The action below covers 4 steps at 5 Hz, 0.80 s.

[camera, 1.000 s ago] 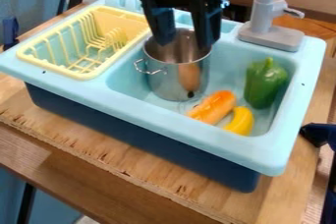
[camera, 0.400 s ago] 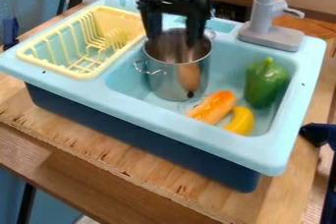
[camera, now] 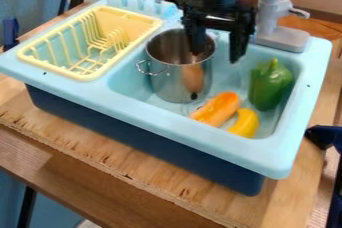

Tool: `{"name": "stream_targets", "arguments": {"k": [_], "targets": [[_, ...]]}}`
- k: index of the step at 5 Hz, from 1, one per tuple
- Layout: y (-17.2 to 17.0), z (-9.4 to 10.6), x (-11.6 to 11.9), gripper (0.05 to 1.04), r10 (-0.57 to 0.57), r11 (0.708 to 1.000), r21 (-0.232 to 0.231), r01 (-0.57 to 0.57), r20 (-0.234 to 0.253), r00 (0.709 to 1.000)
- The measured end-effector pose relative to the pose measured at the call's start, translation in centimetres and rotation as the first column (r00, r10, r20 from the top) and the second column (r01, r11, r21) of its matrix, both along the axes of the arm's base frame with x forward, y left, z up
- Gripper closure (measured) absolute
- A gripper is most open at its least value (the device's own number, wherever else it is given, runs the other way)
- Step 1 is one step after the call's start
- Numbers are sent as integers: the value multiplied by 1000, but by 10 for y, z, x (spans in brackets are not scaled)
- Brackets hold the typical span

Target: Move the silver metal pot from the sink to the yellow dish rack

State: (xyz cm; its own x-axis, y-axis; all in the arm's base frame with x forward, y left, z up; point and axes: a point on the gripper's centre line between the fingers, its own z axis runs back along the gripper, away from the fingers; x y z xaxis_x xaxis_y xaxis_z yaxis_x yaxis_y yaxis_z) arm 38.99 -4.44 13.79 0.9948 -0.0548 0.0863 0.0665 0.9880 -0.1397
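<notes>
The black gripper (camera: pixel 217 53) hangs at the upper middle of the view, open, its two fingers well apart. Its left finger overlaps the back right part of a metal pot (camera: pixel 163 82), and its right finger is over the sink basin, right of the pot. I cannot tell whether the left finger touches the pot. The pot stands upright in the basin's left part. In front and to its right lie an orange elongated toy (camera: pixel 218 109) and a yellow curved toy (camera: pixel 246 123), side by side. A green toy pepper (camera: pixel 270 85) stands near the basin's right wall.
The light blue sink (camera: pixel 180 128) rests on a wooden table (camera: pixel 100 154). A yellow dish rack (camera: pixel 52 68) sits in its left side. The grey faucet (camera: pixel 284 38) rises behind the basin, close to the gripper's right. A dark object (camera: pixel 324 136) is at the right edge.
The gripper first shifted a little left over the pot, then moved right, so its right finger now hangs past the pot's right rim. The pot and toys have not moved.
</notes>
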Motion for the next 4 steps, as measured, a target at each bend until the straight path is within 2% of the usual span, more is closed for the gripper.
{"name": "stream_targets", "arguments": {"k": [1,2,3,4], "targets": [[-8,1,-2,129,33,998,-51,-32,26,999],[-5,0,-6,409,40,999,13,-40,7,999],[8,-11,-12,713,82,996,48,-81,-21,996],[19,-13,-11,939,113,991,74,-109,-54,992]]}}
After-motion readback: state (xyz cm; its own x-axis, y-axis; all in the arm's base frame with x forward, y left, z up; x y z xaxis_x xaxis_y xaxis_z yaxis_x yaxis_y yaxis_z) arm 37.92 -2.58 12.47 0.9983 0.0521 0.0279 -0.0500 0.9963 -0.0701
